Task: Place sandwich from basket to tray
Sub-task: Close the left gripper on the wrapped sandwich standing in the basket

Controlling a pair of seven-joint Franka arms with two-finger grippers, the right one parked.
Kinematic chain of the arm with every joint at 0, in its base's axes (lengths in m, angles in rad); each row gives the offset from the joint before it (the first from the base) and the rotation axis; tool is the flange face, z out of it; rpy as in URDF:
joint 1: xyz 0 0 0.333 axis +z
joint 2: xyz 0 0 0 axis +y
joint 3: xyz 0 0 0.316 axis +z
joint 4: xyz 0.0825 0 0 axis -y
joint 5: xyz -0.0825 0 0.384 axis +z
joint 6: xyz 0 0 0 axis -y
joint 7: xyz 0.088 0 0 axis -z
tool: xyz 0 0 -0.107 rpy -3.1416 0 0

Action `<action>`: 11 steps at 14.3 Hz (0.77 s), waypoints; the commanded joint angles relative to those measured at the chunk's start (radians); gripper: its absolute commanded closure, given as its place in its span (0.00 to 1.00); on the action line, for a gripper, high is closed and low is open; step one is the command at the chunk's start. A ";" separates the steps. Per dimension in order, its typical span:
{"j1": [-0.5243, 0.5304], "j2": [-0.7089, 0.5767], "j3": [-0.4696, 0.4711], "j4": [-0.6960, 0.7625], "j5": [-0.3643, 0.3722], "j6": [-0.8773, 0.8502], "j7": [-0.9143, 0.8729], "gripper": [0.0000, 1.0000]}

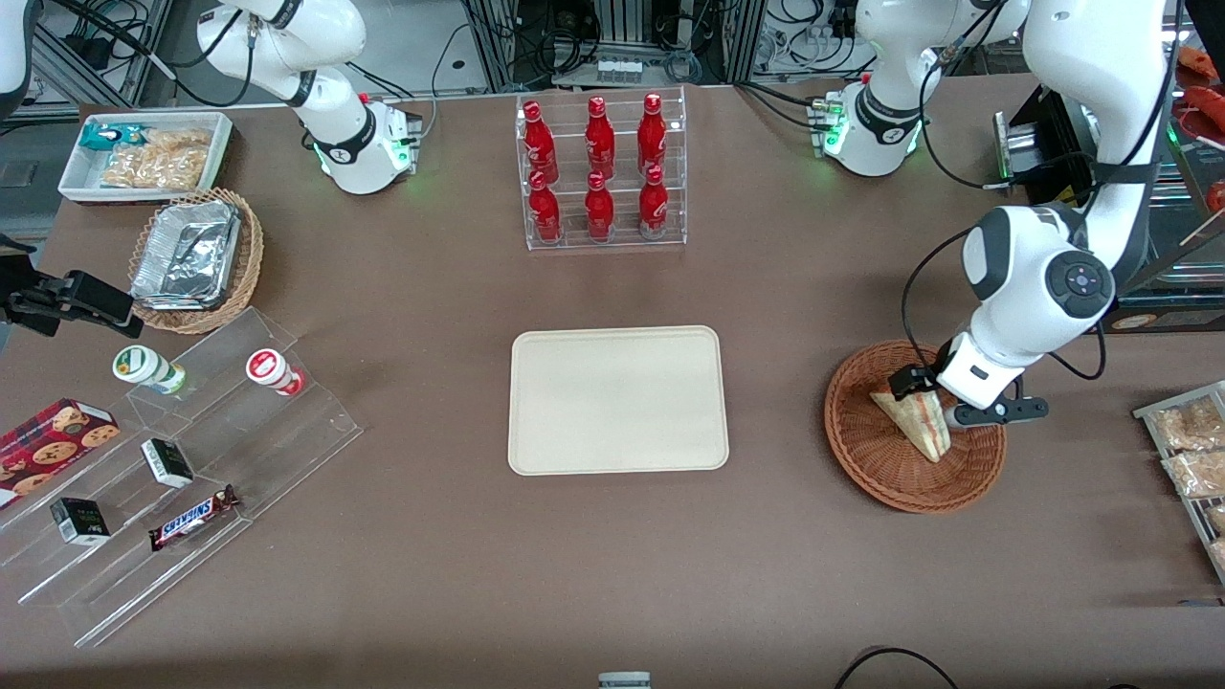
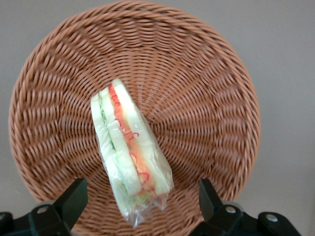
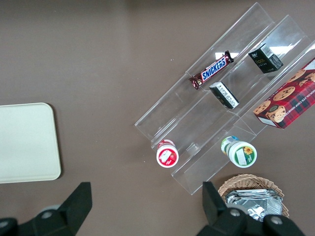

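Note:
The sandwich [image 1: 916, 421] is a plastic-wrapped wedge of white bread with red and green filling, lying in the round reddish-brown wicker basket [image 1: 861, 450] toward the working arm's end of the table. In the left wrist view the sandwich [image 2: 129, 157] lies across the basket [image 2: 206, 88]. My left gripper [image 2: 141, 199] hangs just above the basket, open, its fingers [image 2: 74, 199] on either side of the sandwich's wide end without touching it. In the front view the gripper [image 1: 933, 388] is above the sandwich. The cream tray [image 1: 617, 399] lies empty at the table's middle, apart from the basket.
A clear rack of red bottles [image 1: 601, 172] stands farther from the front camera than the tray. Bagged snacks [image 1: 1187, 450] lie at the working arm's table edge. A clear stepped shelf with snacks [image 1: 182, 459] and a tan basket of foil containers [image 1: 196, 258] are toward the parked arm's end.

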 commanded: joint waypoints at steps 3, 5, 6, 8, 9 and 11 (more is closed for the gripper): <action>0.004 0.033 0.002 -0.014 -0.007 0.042 -0.247 0.00; 0.005 0.056 0.002 0.003 -0.007 0.042 -0.338 0.00; 0.004 0.067 0.002 0.007 -0.009 0.044 -0.370 0.00; 0.005 0.088 0.002 0.020 -0.009 0.044 -0.410 0.00; 0.005 0.099 0.002 0.029 -0.009 0.047 -0.428 0.00; 0.005 0.119 0.002 0.044 -0.009 0.048 -0.482 0.08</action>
